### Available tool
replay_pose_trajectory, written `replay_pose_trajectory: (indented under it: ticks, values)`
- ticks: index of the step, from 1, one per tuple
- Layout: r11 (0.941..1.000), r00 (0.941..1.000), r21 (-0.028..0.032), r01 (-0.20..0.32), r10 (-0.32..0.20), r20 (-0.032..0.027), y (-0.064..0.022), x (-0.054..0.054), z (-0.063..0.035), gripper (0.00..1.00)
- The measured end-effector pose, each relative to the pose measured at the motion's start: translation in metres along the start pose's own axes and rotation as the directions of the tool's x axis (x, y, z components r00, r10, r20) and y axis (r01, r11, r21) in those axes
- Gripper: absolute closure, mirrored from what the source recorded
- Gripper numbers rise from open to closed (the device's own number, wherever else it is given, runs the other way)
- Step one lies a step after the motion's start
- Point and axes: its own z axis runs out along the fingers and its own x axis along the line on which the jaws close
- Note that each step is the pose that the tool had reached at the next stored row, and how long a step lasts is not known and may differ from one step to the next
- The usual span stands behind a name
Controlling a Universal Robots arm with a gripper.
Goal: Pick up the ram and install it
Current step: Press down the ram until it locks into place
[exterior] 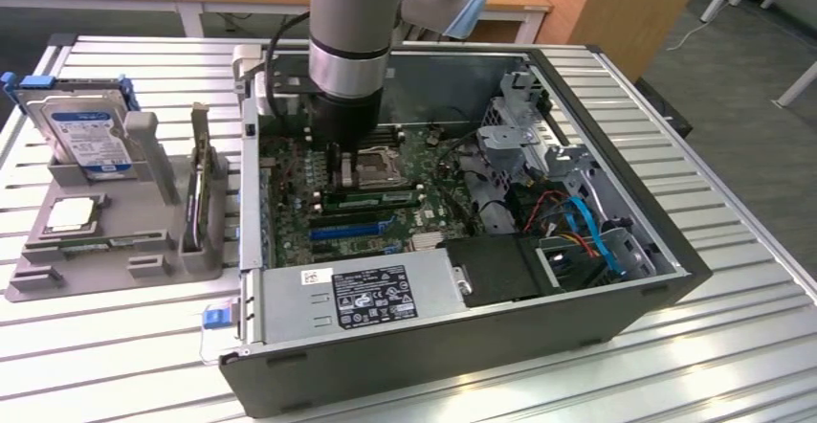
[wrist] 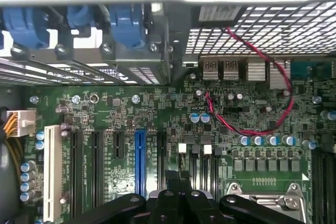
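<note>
One open computer case (exterior: 511, 346) holds motherboard (exterior: 370, 217); claw (exterior: 342, 169) inside

The slatted metal table (exterior: 715, 251) carries two things — an open computer case (exterior: 613, 322) and a grey holder tray (exterior: 77, 275).

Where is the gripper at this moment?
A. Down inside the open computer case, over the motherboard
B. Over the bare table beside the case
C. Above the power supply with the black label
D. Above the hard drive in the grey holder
A: in the exterior view the gripper hangs inside the computer case, just above the green motherboard.
</note>
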Motion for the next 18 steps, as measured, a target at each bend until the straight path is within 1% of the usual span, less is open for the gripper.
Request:
replay_pose_trajectory:
  ticks: [2, 3, 4, 7, 8, 14, 18]
  values:
    - [1.0, 1.0, -0.0003, 0.0, 0.0, -0.001, 0.0, 0.0, 0.0031, 0.89]
    - [1.0, 1.0, -0.0001, 0.0, 0.0, -0.0006, 0.0, 0.0, 0.0031, 0.89]
    - [1.0, 1.0, 0.0015, 0.0, 0.0, 0.0018, -0.0001, 0.0, 0.0011, 0.89]
    - [1.0, 1.0, -0.0006, 0.0, 0.0, 0.0007, -0.0009, 0.0, -0.0131, 0.89]
    - [1.0, 1.0, -0.0016, 0.0, 0.0, 0.0008, -0.0028, 0.0, -0.0148, 0.89]
    - [1.0, 1.0, -0.0073, 0.0, 0.0, 0.0004, -0.0298, 0.001, -0.0171, 0.89]
    - [1.0, 1.0, -0.0092, 0.001, -0.001, 0.0004, -0.047, 0.0, -0.0179, 0.89]
